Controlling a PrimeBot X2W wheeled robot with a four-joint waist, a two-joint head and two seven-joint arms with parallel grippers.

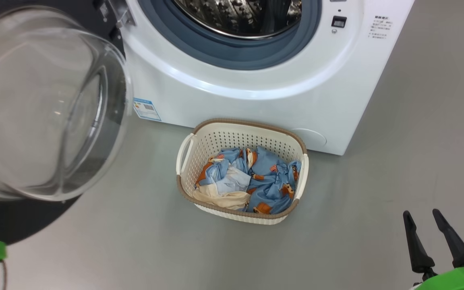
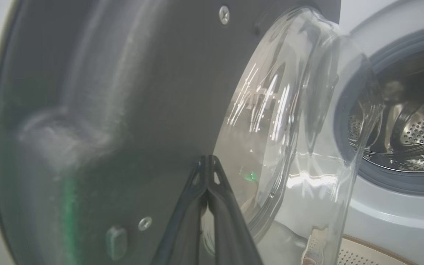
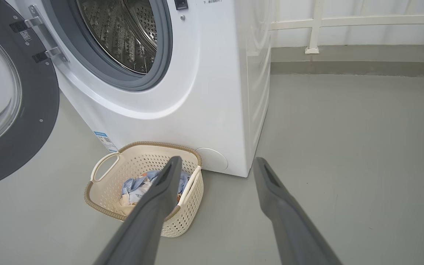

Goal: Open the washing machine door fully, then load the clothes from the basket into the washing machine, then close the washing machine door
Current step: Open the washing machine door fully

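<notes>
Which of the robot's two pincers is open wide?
The right pincer: its two fingers stand well apart. The left pincer has its fingers pressed together, pointing at the door.

A smooth grey floor (image 1: 417, 133) carries 2 things: the white washing machine (image 1: 264, 100), standing square on it, and the cream basket (image 1: 236, 141) with its brown rim, upright just in front of the machine's lower front panel.

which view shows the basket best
The head view: the basket sits whole, seen from above, with the clothes inside. In the right wrist view a finger of the right gripper crosses it; the left wrist view catches a corner of its rim.
</notes>
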